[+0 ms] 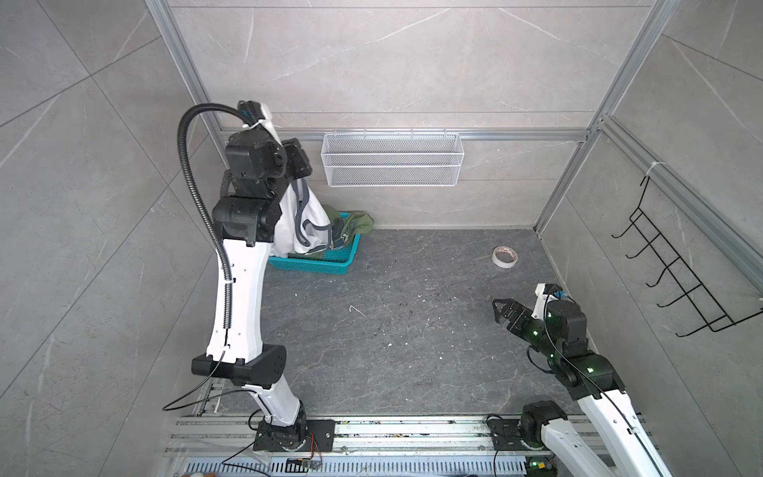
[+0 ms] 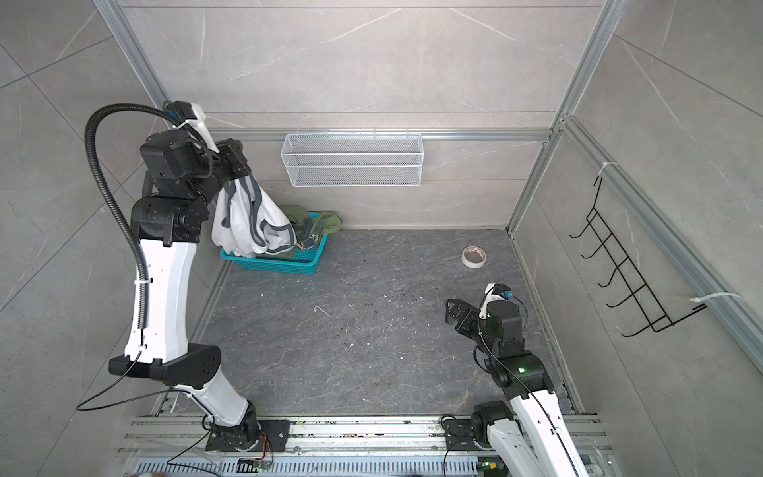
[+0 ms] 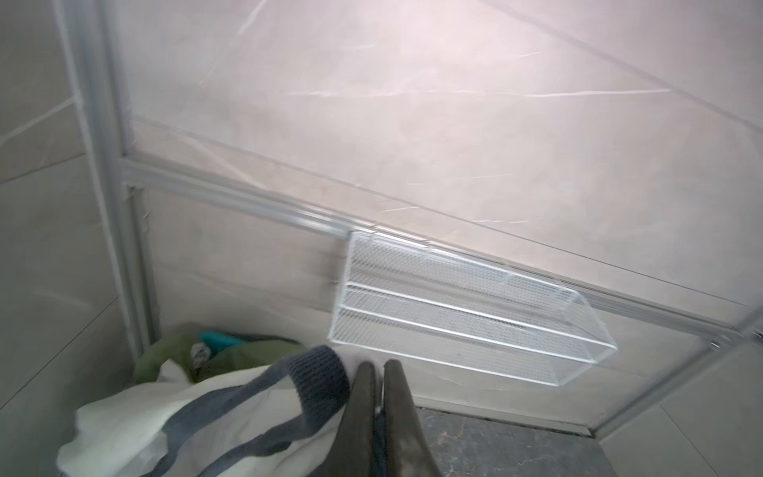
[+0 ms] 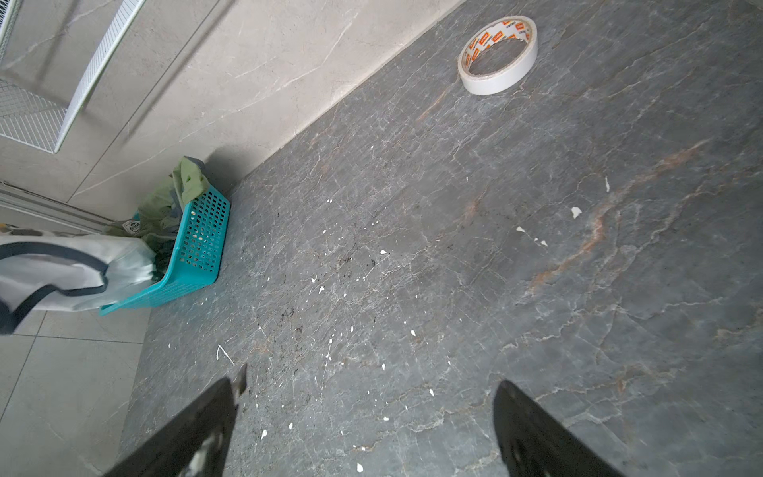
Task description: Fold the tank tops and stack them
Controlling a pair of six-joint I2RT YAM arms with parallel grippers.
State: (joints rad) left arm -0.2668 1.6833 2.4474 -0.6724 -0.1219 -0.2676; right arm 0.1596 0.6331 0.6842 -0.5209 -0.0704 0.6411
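Left gripper (image 3: 379, 371): we see it clamped on the white navy-trimmed cloth tank top (image 1: 307, 225), hanging down to the teal plastic basket (image 1: 326, 266).
Right gripper (image 4: 371, 384): we find it wide, empty.

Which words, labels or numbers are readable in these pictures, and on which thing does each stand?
No text is clear enough to quote.
Tape roll: orange print inside the ring, too small to read.
Green tank top: a small round tag, too blurred to read.

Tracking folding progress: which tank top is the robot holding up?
The white tank top, hanging from the shut left gripper; the olive green tank top lies crumpled in the teal basket.
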